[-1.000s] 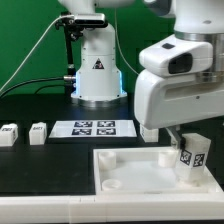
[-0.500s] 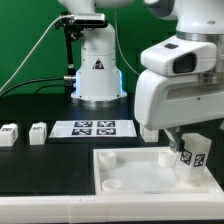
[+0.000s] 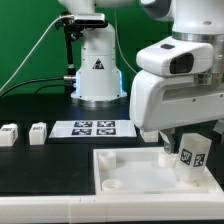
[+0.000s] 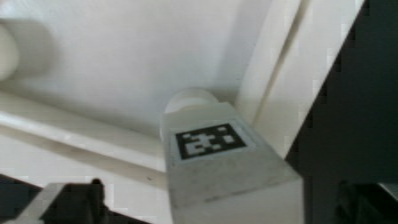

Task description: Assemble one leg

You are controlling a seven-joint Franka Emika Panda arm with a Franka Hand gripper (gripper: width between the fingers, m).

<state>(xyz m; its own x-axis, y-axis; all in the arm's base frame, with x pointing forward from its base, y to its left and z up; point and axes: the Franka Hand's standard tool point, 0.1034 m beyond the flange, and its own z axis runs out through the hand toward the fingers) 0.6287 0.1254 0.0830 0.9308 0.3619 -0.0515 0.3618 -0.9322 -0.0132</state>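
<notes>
The leg (image 3: 191, 160) stands upright at the corner of the white panel (image 3: 125, 172) on the exterior view's right, with its tag facing the camera. The claw (image 3: 187, 151) hangs directly above and its fingers come down on either side of the leg, so the leg's long axis runs straight down from the wrist. Whether the fingers press the leg or merely flank it, I cannot tell. In the wrist view the leg (image 4: 214, 150) points down to the panel (image 4: 125, 50) floor, close against the raised rim. Seating it probably calls for a turn about that vertical axis. Three spare legs (image 3: 24, 133) sit on the worktop (image 3: 40, 165) well apart, near the marker board (image 3: 95, 128).
</notes>
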